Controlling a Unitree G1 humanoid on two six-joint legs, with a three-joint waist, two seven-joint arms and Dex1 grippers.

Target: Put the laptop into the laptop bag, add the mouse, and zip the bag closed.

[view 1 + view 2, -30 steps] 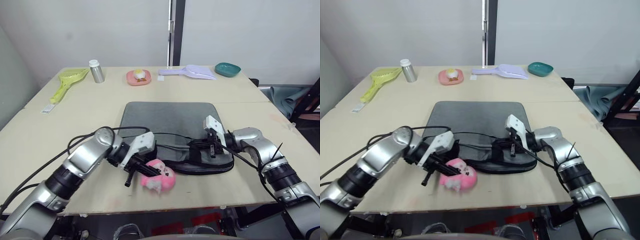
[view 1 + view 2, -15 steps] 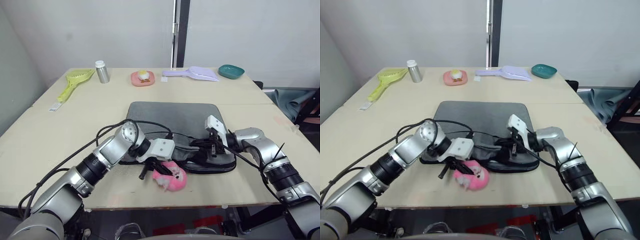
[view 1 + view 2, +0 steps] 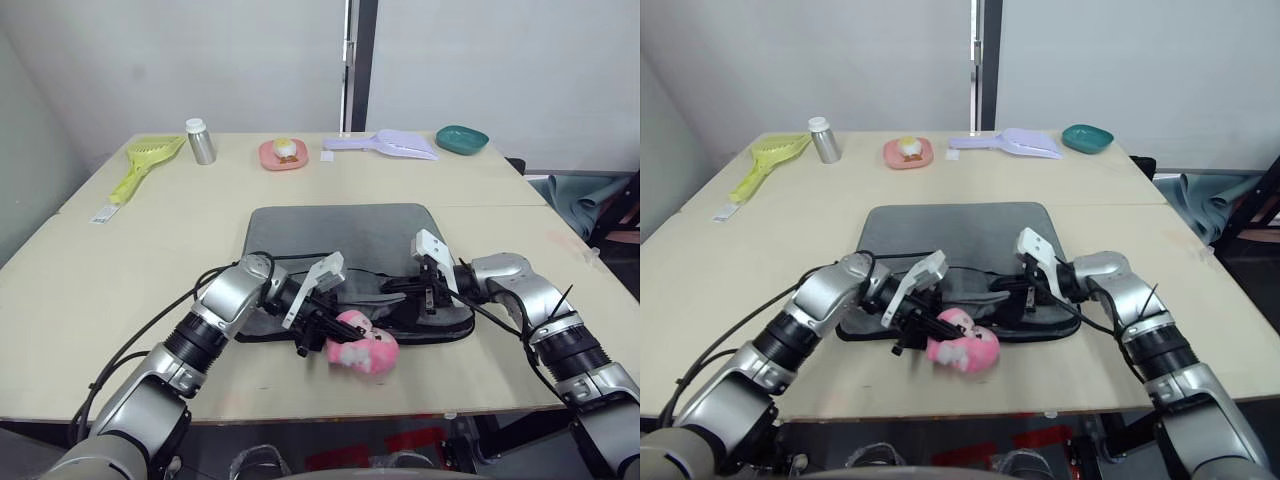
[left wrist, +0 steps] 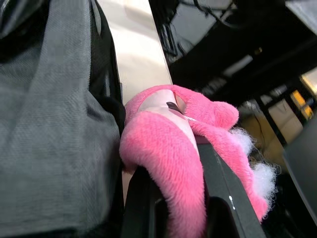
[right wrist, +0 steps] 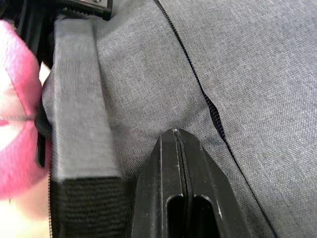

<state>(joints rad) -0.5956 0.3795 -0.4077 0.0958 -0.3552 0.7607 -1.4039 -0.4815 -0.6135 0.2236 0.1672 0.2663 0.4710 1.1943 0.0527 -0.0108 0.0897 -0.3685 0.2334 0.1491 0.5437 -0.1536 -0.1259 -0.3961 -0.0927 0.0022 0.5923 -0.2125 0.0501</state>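
Presently the left gripper (image 3: 318, 334) grips the pink plush charm (image 3: 362, 350) at the laptop bag (image 3: 345, 240) near edge; right gripper (image 5: 178, 141) closed, empty.

Both arms are silver-grey metal with rounded joint housings and black ribbed bands between the segments. Loose black cables loop along each forearm. A white angular block sits at each wrist, ahead of the left gripper (image 3: 318, 338) and right gripper (image 3: 396, 288). The fingers (image 5: 179, 178) are matte black, smooth and tapered.
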